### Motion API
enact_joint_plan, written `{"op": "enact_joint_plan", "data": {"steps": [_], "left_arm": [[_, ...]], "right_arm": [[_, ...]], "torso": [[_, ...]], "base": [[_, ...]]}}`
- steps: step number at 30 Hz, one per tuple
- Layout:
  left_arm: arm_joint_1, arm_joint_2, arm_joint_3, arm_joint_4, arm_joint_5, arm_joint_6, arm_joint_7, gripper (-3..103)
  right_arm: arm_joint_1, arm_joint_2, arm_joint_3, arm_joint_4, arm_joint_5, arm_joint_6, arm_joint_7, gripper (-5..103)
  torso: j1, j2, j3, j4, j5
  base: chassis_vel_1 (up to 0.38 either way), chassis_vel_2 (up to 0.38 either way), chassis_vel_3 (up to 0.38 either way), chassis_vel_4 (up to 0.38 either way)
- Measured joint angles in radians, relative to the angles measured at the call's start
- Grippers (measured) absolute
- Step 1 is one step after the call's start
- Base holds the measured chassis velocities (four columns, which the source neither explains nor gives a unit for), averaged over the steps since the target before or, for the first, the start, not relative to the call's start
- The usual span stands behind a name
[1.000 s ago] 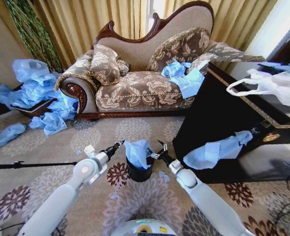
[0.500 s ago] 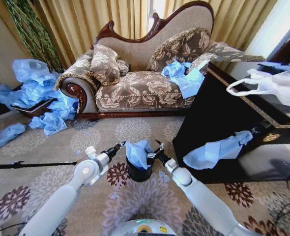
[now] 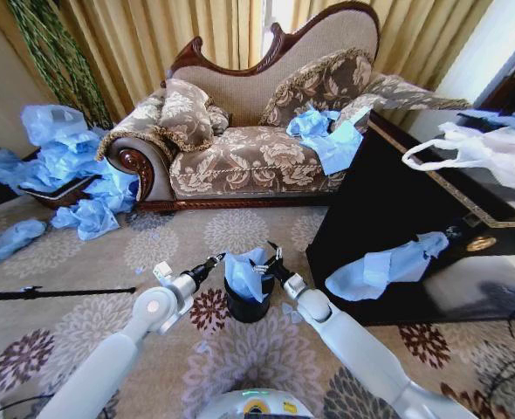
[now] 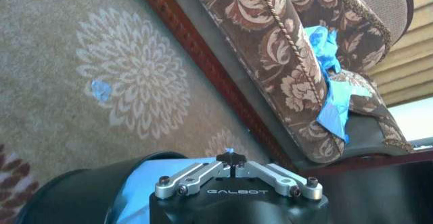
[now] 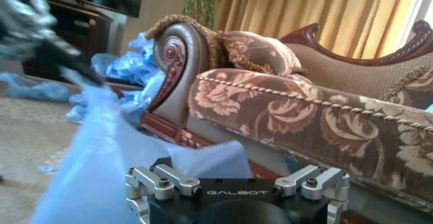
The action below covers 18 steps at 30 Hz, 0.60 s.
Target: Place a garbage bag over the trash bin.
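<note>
I am reading "GALBOT" on the left gripper (image 4: 232,159) housing and, seemingly identical, on the right gripper (image 5: 237,181) housing.

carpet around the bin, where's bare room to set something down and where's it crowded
Free: the carpet between the trash bin and the sofa, and the stretch beside the left gripper, short of a black rod. Crowded: the bin itself, garbage bag flanked by the right gripper; the bag pile by the sofa arm; the dark cabinet on the right.
</note>
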Motion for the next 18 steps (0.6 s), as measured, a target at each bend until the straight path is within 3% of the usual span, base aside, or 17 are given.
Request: {"op": "enact_joint_plan", "data": {"steps": [10, 18], "left_arm": [[0.036, -0.006, -0.014, -0.004, 0.015, 0.001, 0.013, 0], [0.045, -0.016, -0.010, 0.005, 0.034, 0.003, 0.020, 0]], "right_arm": [[0.051, 0.020, 0.001, -0.053, 0.005, 0.003, 0.030, 100], [0.079, 0.056, -0.001, -0.066, 0.071, 0.065, 0.075, 100]], "torso": [[0.000, 0.000, 0.000, -0.0002, 0.0000], [0.000, 0.000, 0.000, -0.0002, 0.0000]], "base": [[0.000, 0.000, 0.000, 0.000], [0.000, 0.000, 0.000, 0.000]]}}
